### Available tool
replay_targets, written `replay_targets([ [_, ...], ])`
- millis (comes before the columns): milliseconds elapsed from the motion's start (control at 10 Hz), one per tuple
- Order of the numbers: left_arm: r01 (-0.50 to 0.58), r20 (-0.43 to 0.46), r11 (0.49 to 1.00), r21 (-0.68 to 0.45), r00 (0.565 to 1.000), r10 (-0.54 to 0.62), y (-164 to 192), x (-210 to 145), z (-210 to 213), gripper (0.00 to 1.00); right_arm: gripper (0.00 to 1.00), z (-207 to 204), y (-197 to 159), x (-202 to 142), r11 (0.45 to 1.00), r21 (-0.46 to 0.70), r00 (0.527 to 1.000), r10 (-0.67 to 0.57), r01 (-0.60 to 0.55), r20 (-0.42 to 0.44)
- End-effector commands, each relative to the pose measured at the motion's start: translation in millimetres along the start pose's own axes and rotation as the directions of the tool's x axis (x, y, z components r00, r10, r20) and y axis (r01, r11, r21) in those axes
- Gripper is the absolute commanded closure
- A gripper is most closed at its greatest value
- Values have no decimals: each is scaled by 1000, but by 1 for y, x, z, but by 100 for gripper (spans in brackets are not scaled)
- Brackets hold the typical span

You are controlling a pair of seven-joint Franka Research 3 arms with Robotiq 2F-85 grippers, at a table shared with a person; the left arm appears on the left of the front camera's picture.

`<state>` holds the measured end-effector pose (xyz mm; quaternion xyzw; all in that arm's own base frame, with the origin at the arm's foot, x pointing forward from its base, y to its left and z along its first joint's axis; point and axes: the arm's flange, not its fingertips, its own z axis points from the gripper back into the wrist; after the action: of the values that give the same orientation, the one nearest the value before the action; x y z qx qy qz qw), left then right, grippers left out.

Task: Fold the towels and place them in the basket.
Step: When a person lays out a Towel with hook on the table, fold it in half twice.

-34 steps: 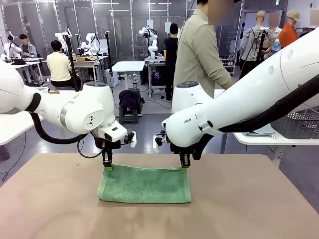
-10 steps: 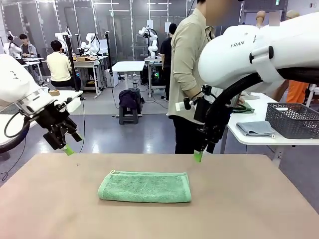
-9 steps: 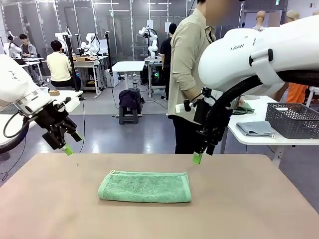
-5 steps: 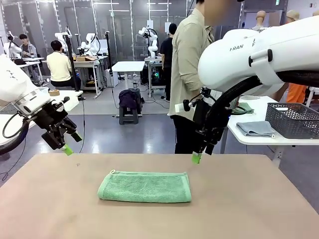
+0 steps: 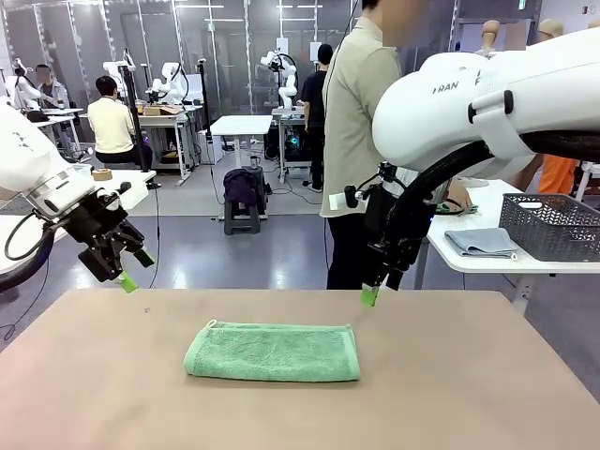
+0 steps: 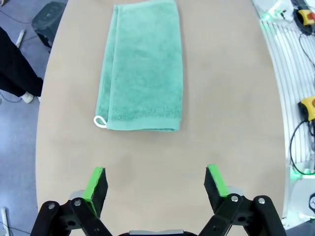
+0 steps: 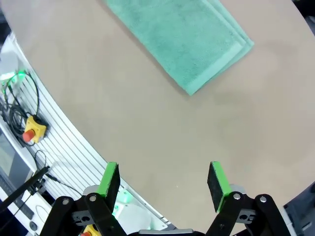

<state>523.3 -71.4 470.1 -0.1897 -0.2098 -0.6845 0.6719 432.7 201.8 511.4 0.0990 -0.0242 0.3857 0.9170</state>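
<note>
A mint green towel (image 5: 273, 352) lies folded flat on the brown table (image 5: 300, 412), with a small white loop at its far left corner. It also shows as the green towel (image 6: 143, 64) ahead of the left fingers and the green towel (image 7: 182, 42) ahead of the right fingers. My left gripper (image 5: 124, 279) hangs open above the table's far left edge, holding nothing. Above the far edge, right of the towel, my right gripper (image 5: 369, 296) is open and empty. A grey folded towel (image 5: 481, 242) and the dark basket (image 5: 551, 226) sit on a white side table at the right.
A person in a beige shirt (image 5: 361, 122) stands just beyond the table's far edge, beside the right arm. The white side table (image 5: 506, 262) stands at the right. Other people and workbenches are farther back.
3.4 s ago both grippers stood at the towel's far edge. They have since lifted and moved apart, leaving the towel folded. Over the last second the arms barely move.
</note>
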Motion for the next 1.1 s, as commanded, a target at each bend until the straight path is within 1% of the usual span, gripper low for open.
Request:
replay_targets([
  [0,-36,44,999,-17,998,37,1,4,4,0,10,5,-8,-3,977,-3,977,-214,214,20],
  [100,-65,72,998,-17,995,66,5,3,9,0,8,9,-11,-6,959,25,959,-283,282,33],
  [200,-77,103,997,-28,992,79,9,0,15,0,3,12,-15,-8,941,53,940,-337,335,45],
  [300,-87,145,995,-53,985,94,17,-3,19,0,0,11,-20,-8,914,87,913,-402,396,70],
  [400,-89,186,993,-74,977,101,20,-6,22,0,0,8,-22,-6,894,137,894,-439,426,89],
  [500,-109,206,990,-92,970,126,23,-7,23,0,0,0,-26,-3,867,194,871,-483,460,91],
  [600,-133,214,986,-105,965,153,24,-10,25,0,0,-9,-28,-1,837,240,851,-520,492,68],
  [700,-136,246,987,-84,957,153,25,-13,26,0,0,-20,-31,1,819,257,835,-546,514,71],
  [800,-110,285,992,-64,950,124,24,-17,28,0,0,-28,-30,2,809,280,826,-557,516,89],
  [900,-94,332,994,-48,938,104,24,-26,30,0,0,-39,-31,3,781,306,799,-594,544,94],
  [1000,-102,357,993,-58,927,116,24,-34,33,0,0,-45,-28,2,769,331,790,-605,547,100],
])
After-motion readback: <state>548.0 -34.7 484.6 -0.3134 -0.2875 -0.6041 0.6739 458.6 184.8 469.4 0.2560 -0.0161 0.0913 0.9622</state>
